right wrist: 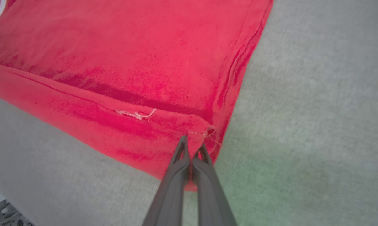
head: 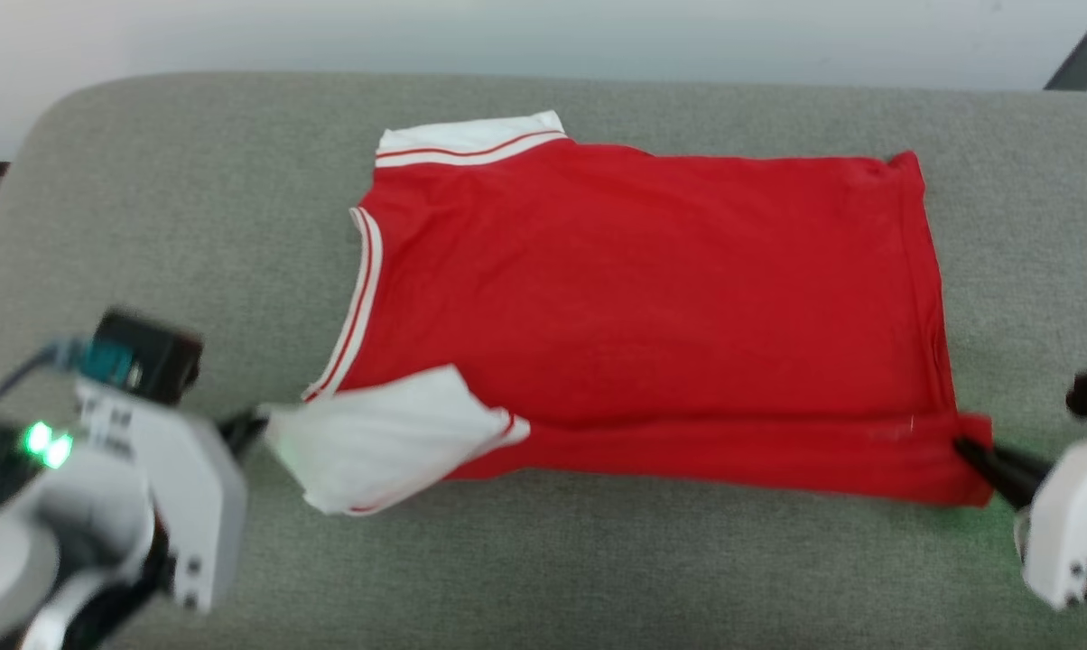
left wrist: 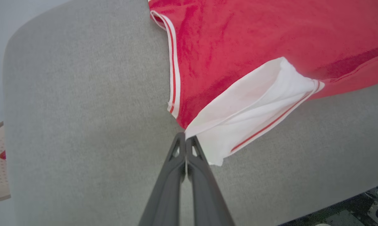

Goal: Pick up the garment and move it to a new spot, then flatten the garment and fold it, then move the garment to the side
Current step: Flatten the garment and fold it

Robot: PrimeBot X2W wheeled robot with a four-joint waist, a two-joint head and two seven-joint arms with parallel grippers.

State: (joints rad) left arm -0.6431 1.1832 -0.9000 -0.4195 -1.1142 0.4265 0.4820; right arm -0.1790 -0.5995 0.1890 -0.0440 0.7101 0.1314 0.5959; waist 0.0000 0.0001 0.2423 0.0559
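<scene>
Your left gripper pinches the garment by its white sleeve corner, right gripper clamps the red hem; soft cloth, coarse grey cushion.

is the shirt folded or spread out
Partly folded: the garment lies flat, but its near edge is doubled over and a white sleeve turned inward.

The red shirt lies flat on the grey cushion, plain side up. Its neck points to 9 o'clock and its bottom edge to 3 o'clock. One white sleeve sits at 11 o'clock. The other sleeve is at 7 o'clock, crumpled.
</scene>
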